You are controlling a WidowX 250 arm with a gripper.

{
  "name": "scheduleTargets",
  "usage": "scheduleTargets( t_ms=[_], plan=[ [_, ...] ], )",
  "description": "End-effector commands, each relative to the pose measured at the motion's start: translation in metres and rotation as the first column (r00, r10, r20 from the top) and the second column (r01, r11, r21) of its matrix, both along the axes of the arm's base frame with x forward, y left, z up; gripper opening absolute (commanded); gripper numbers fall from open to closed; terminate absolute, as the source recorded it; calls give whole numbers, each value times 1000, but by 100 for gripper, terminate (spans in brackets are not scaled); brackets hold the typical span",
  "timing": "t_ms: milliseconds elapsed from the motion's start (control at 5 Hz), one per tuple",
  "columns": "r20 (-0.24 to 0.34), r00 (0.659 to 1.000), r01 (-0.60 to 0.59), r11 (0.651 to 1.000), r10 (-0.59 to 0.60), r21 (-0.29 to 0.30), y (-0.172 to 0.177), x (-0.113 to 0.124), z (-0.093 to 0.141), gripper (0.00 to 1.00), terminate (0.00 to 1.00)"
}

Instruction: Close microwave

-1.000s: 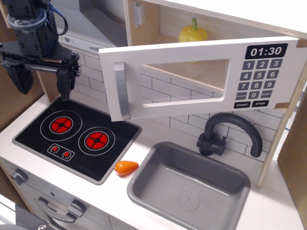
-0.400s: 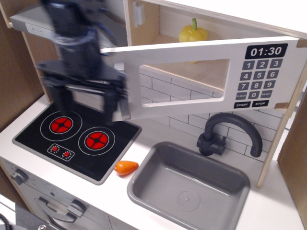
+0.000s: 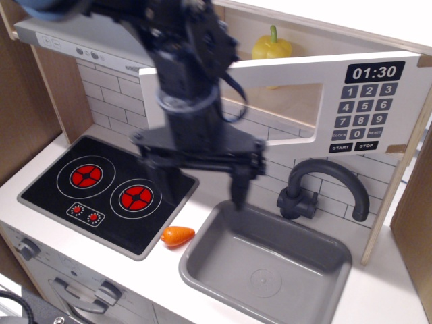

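Only one view here: the white table [image 3: 169, 270] has a black stovetop [image 3: 108, 192] toward its left edge, a grey sink [image 3: 266, 260] toward the right, and a small orange carrot [image 3: 177, 235] lying between them near the front. The microwave [image 3: 337, 101] sits up at the back with its door swung out, a yellow pepper [image 3: 272, 46] inside, and the pincer [image 3: 202, 182] hangs spread wide in front of the door, blurry.

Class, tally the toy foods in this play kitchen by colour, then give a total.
Yellow: 1, the pepper inside the microwave.
Orange: 1, the carrot between stove and sink.
Total: 2
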State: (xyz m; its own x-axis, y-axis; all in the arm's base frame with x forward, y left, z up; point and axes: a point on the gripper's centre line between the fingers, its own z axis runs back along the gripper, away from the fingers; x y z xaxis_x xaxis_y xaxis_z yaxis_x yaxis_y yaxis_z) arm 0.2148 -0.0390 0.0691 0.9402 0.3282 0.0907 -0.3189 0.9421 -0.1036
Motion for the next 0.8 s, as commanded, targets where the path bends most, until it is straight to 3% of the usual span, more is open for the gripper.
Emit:
scheduleTargets(
  t_ms=[0, 200, 600],
  plan=[
    [26, 995, -93, 995, 94, -28, -29, 41, -7, 100, 0],
    [60, 993, -103, 994, 104, -18, -25, 66, -16, 100, 0],
    [197, 980, -36, 999, 31, 23, -12, 91, -11, 100, 0]
  ],
)
